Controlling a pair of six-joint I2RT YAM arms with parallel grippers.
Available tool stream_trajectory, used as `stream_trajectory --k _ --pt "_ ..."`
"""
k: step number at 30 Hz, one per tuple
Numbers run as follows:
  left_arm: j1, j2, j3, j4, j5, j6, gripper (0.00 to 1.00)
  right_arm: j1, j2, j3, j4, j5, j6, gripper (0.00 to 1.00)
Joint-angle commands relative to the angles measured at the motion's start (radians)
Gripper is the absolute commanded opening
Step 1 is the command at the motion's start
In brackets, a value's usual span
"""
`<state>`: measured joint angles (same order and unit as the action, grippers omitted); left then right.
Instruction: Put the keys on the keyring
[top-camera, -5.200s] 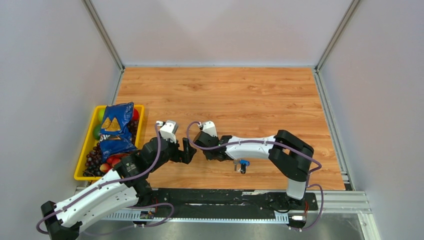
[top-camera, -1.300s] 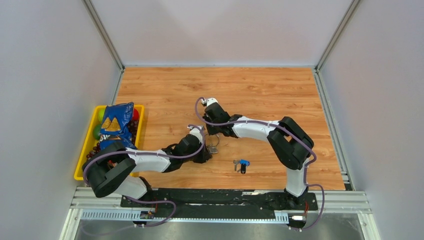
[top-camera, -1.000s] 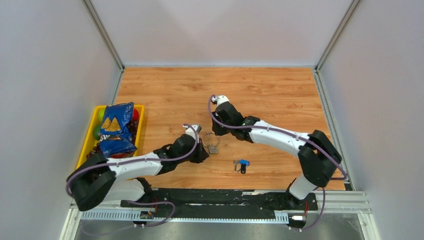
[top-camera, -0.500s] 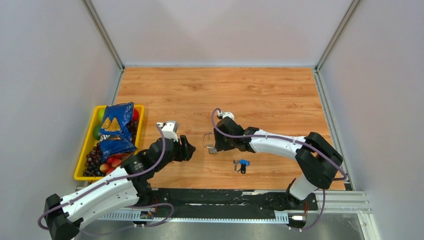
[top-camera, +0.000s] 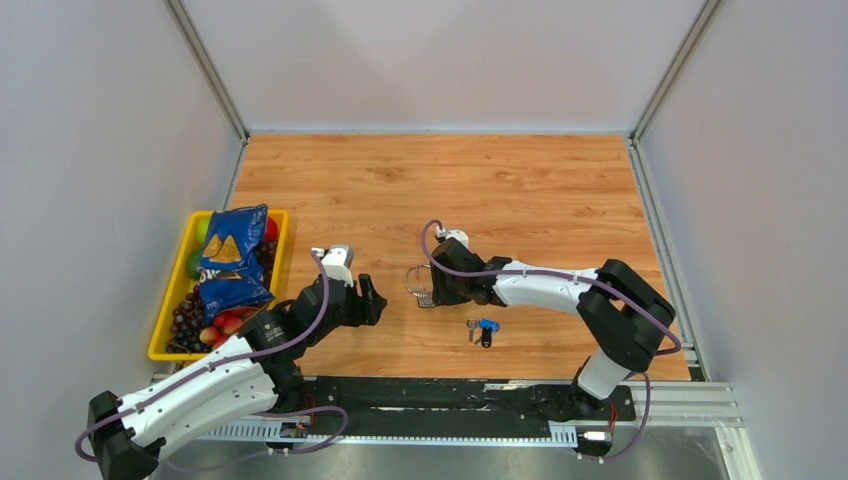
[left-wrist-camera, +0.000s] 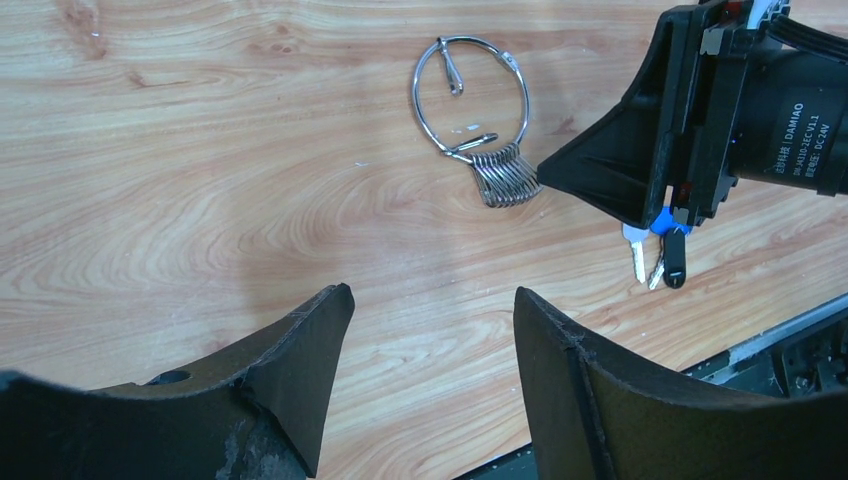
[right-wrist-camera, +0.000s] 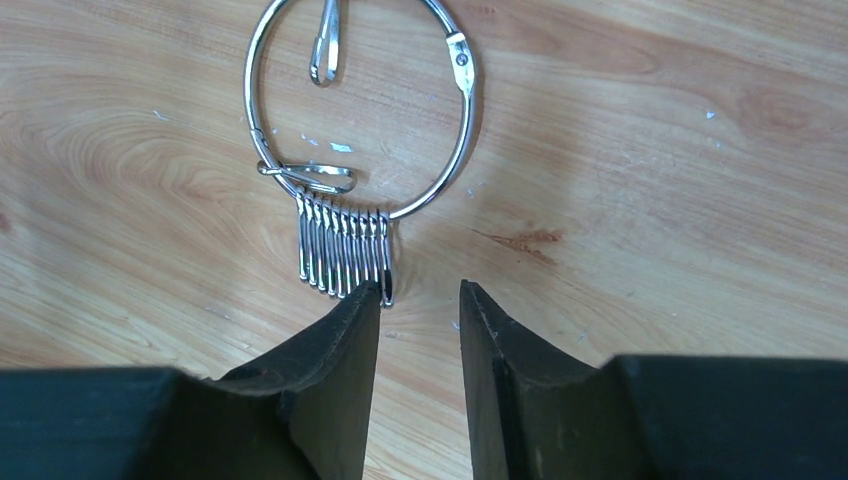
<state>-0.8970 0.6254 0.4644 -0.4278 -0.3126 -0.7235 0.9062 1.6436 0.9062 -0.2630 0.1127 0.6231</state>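
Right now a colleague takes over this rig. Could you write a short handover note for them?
Left gripper: open, empty, above the table, short of the ring.
Right gripper: open, empty, tips at the clips hanging on the ring.
Ring: flat on the table, between the two grippers.
Keys: loose on the table beside the right arm, apart from the ring.
Done: no key is on the ring.
Left: thread all the keys.
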Motion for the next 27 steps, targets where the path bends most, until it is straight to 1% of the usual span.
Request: stream_trajectory --k 1,9,13,21,27 --pt "-0.004 -0.001 0.021 0.005 -0.008 0.016 0.71 0.005 0.008 -0.014 0.04 0.006 0.024 0.37" --pt "-0.005 0.003 0.021 0.006 -0.005 0.015 0.71 0.013 0.034 -0.009 0.043 0.008 0.029 0.34" --pt "-0.005 0.003 0.019 0.009 -0.004 0.013 0.72 0.021 0.038 -0.003 0.044 0.017 0.029 0.31" --pt "-0.004 0.006 0.015 0.013 -0.003 0.012 0.72 0.034 0.074 0.018 0.044 0.015 0.019 0.3" --pt "-0.005 0.01 0.015 0.014 -0.001 0.012 0.72 0.039 0.083 0.022 0.038 0.018 0.006 0.16"
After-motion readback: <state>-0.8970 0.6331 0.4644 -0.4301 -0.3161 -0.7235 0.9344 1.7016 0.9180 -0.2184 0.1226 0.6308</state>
